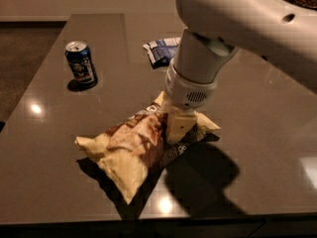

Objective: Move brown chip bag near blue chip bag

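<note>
The brown chip bag (130,150) lies crumpled in the middle of the dark table, its cream edges showing and its brown front bunched up. My gripper (179,129) hangs from the white arm (237,19) and is pressed down into the bag's right half, closing on the bunched foil; the fingertips are buried in the bag. The blue chip bag (162,50), small and blue-white, lies at the back of the table, just behind the arm and apart from the brown bag.
A blue drink can (80,65) stands upright at the back left. The table's (49,148) front edge runs just below the brown bag, and its left edge slants toward the floor. The arm hides part of the table's right side.
</note>
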Robot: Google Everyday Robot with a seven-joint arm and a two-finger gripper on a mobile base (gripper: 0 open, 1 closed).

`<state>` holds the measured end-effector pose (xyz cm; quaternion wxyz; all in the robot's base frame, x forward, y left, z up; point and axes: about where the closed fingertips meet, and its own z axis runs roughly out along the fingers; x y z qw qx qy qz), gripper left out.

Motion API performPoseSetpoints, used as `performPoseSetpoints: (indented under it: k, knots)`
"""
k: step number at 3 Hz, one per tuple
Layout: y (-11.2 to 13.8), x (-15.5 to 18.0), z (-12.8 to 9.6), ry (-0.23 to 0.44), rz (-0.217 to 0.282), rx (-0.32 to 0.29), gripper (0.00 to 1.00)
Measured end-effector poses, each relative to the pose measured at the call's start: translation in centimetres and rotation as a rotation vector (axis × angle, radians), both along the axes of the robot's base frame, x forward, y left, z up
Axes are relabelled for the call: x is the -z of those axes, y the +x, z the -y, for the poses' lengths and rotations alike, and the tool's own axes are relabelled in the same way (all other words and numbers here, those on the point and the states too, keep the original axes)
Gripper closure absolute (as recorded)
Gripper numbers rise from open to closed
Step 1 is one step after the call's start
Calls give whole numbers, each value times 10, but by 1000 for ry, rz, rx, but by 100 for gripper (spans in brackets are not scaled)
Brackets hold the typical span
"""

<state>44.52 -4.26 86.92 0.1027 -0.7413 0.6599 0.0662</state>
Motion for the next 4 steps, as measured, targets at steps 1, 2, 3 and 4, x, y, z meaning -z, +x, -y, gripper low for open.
performPoseSetpoints:
  k: [1,2,3,4]
  knots:
    - [8,-5,1,-8,16,12,71]
    - [31,-23,12,-26,73,49,94]
    - [68,-39,35,-56,136,123,100]
    - [123,-57,73,-101,226,241,100]
